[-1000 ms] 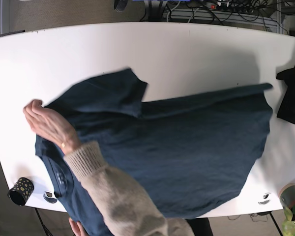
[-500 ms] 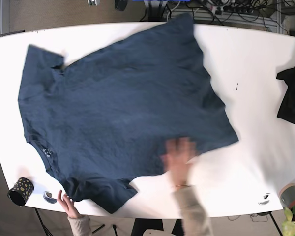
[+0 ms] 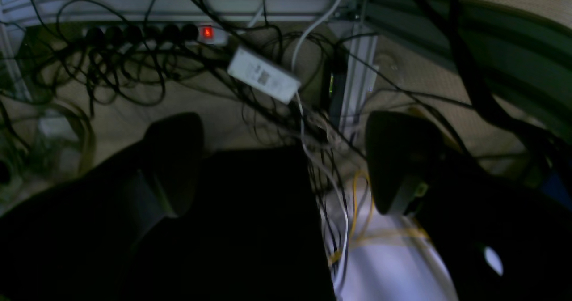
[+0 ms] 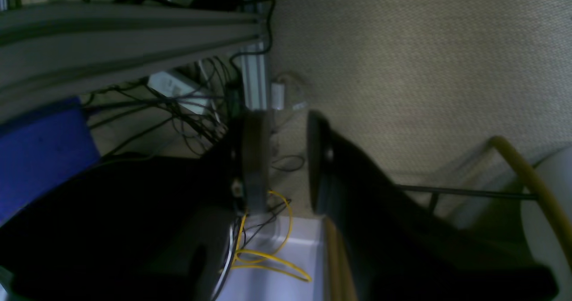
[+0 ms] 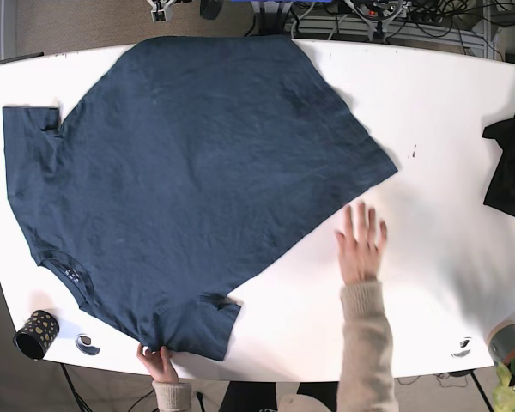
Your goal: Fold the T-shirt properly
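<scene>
Since half a second ago, shirt spread flatter and shifted toward the far left of the desk, its hem corner now nearer mid-desk. Person's palm flat on bare desk just beside the hem, fingers splayed; other palm pinching a sleeve at the near edge. Left hand wide, holding nothing, above floor cables. Right hand narrowly parted, holding nothing. Dark cloth at the right edge.
</scene>
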You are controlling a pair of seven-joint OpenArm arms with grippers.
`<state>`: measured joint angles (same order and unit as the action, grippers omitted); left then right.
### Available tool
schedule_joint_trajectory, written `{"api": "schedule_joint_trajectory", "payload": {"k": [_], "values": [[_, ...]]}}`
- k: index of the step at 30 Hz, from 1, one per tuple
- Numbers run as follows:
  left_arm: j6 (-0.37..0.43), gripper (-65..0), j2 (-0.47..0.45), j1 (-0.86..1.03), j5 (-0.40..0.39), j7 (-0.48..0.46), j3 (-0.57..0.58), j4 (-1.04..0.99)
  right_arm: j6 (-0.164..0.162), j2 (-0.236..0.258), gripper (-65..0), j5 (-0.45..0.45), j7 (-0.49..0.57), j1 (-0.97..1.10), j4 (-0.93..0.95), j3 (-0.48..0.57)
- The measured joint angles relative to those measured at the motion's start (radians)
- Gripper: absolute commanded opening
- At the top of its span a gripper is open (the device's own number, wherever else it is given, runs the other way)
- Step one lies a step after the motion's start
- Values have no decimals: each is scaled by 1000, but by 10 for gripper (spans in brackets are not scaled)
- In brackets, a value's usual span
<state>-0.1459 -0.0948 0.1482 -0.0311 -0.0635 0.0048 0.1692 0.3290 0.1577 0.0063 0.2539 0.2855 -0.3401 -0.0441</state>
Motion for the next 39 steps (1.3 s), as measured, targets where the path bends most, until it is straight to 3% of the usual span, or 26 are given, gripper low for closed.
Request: {"api": "schedule_joint_trajectory", "payload": {"k": [4,8,14,33,39], "values": [[0,-122,0,-34,0,29,0,-44,0,0,-512,1,1,-14,0,0],[21,-122,1,-62,0,56,0,-80,0,0,-512,0,-70,-16,-2,0],[158,-122,4,-68,0,64,0,-84,0,0,-512,0,-82,-25,1,0],[150,-125,53,-79,0,61,0,-82,0,-3,-518,1,-75,-30,-2,0],[146,-125,54,-20,0,-168,0,-76,-1,-3,-517,15,-70,32,-93,-7]]}}
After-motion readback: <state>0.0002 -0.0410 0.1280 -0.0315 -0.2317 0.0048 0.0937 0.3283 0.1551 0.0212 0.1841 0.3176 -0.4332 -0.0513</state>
